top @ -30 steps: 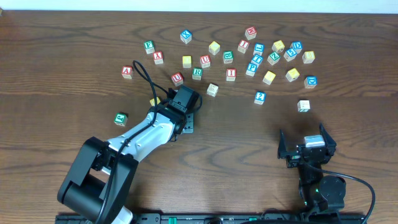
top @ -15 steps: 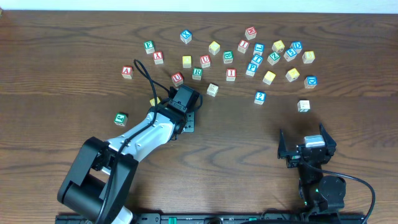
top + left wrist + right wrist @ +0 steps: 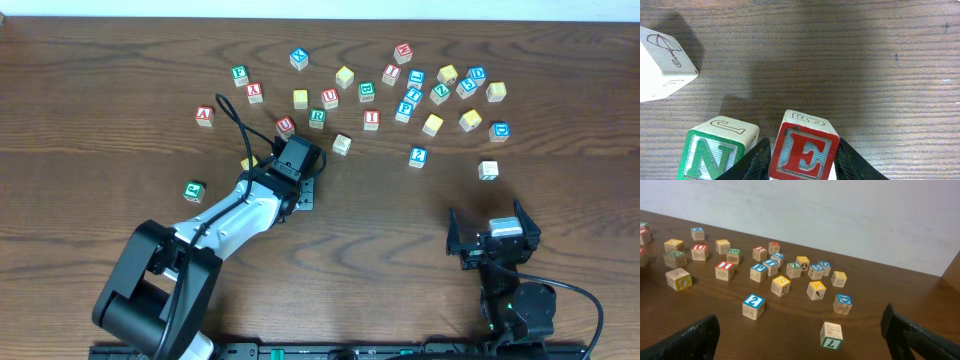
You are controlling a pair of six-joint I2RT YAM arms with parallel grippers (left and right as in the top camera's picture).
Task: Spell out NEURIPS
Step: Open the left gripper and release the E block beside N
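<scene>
In the left wrist view my left gripper [image 3: 804, 165] is shut on the red E cube [image 3: 804, 150], one black finger on each side. The green N cube [image 3: 710, 152] stands close on its left, against that finger. From overhead the left gripper [image 3: 290, 175] covers both cubes. Farther back lie the red U [image 3: 285, 126], green R [image 3: 317, 117], red I [image 3: 372, 118] and blue P [image 3: 404, 109] cubes, with several yellow-faced cubes [image 3: 432, 124] among them. My right gripper [image 3: 493, 235] rests open near the front right, nothing between its fingers [image 3: 705, 332].
A pale cube with an umbrella drawing [image 3: 662, 65] lies ahead-left of the held cube. A green cube [image 3: 194, 190] sits left of the left arm. A blue 2 cube [image 3: 754, 306] and a green 7 cube [image 3: 831, 335] lie ahead of the right gripper.
</scene>
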